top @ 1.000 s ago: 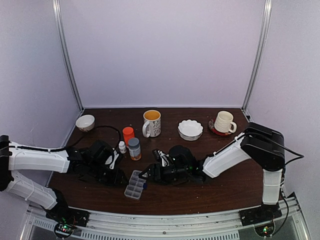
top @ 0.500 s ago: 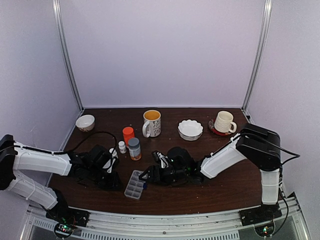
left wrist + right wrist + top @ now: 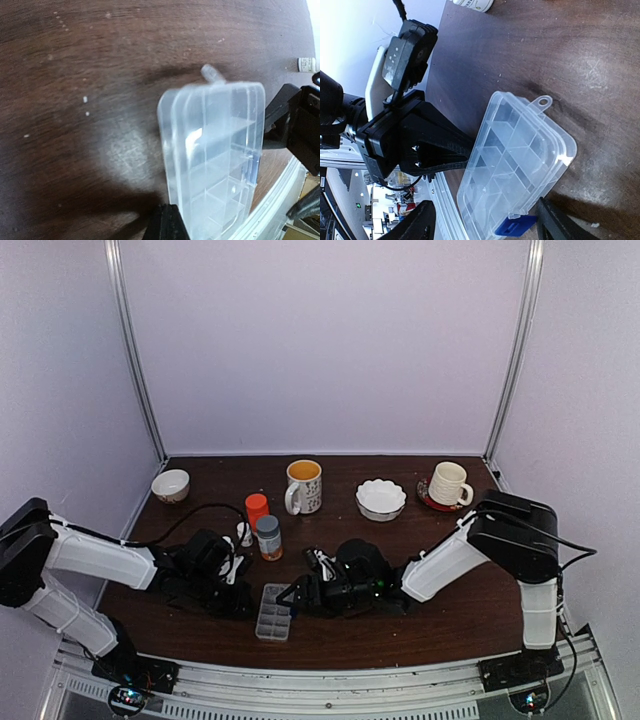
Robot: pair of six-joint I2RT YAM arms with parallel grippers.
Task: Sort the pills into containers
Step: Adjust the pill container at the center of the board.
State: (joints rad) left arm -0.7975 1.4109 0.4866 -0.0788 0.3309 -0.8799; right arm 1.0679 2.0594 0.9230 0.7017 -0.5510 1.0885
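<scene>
The organizer box (image 3: 272, 611) lay shut on the desk (image 3: 340, 525) between my grippers, with a few whitish specks nearby. My right gripper (image 3: 487, 222) was spread astride its blue latch (image 3: 511, 226), probably to pop it. My left gripper (image 3: 460, 152) braced the opposite edge; it was closed.

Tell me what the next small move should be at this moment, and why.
Probably close the right gripper on the blue latch and lift it to free the lid. The organizer box looks shut, the latch sits between the right gripper's open fingers, and the left gripper is at the box's opposite long side, seemingly placed to steady it.
</scene>
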